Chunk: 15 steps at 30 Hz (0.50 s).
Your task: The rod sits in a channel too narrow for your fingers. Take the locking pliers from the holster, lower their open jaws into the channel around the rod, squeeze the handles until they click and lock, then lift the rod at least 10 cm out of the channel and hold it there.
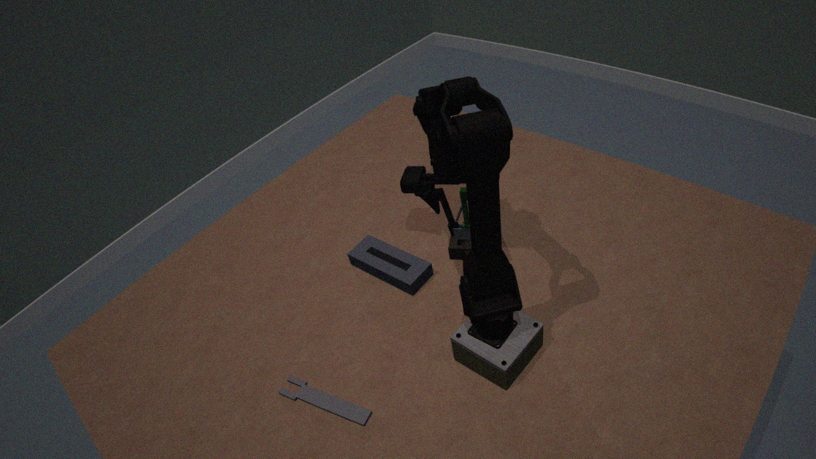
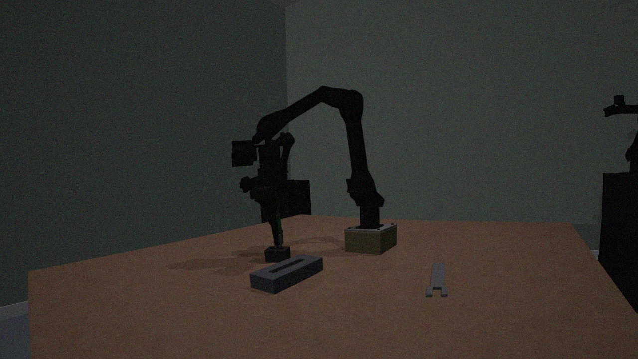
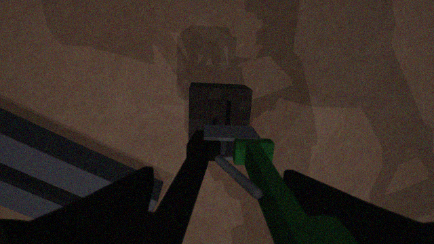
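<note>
The pliers (image 3: 237,132) show one green handle and one black, with a grey head and grey link; the holster (image 1: 459,251) (image 2: 276,255) (image 3: 220,105) looks dark grey; the channel block (image 1: 391,263) (image 2: 286,274) (image 3: 51,159) is slate blue-grey; the table (image 1: 228,319) (image 2: 178,321) (image 3: 112,78) wears a mottled orange-brown.
</note>
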Available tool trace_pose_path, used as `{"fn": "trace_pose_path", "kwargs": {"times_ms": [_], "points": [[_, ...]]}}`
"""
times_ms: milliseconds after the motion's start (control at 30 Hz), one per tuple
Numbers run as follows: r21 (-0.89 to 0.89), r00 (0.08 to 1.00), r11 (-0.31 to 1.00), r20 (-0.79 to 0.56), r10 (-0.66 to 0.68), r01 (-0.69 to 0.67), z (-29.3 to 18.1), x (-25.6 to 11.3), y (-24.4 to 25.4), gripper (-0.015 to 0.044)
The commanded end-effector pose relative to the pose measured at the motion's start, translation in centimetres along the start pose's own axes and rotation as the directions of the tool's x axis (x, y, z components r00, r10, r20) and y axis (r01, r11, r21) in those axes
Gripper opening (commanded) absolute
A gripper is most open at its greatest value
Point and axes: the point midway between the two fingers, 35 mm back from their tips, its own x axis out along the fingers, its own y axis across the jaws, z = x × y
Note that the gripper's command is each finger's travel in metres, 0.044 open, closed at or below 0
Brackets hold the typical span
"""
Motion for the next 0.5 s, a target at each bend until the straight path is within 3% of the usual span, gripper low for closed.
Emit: {"fn": "trace_pose_path", "kwargs": {"times_ms": [0,467], "points": [[-0.004,1.0,1.0,0.019,0.012,-0.012,0.3,-1.1,0.1,0.0318],[-0.009,1.0,1.0,0.018,0.021,-0.021,0.2,-3.0,0.0,0.0318]]}}
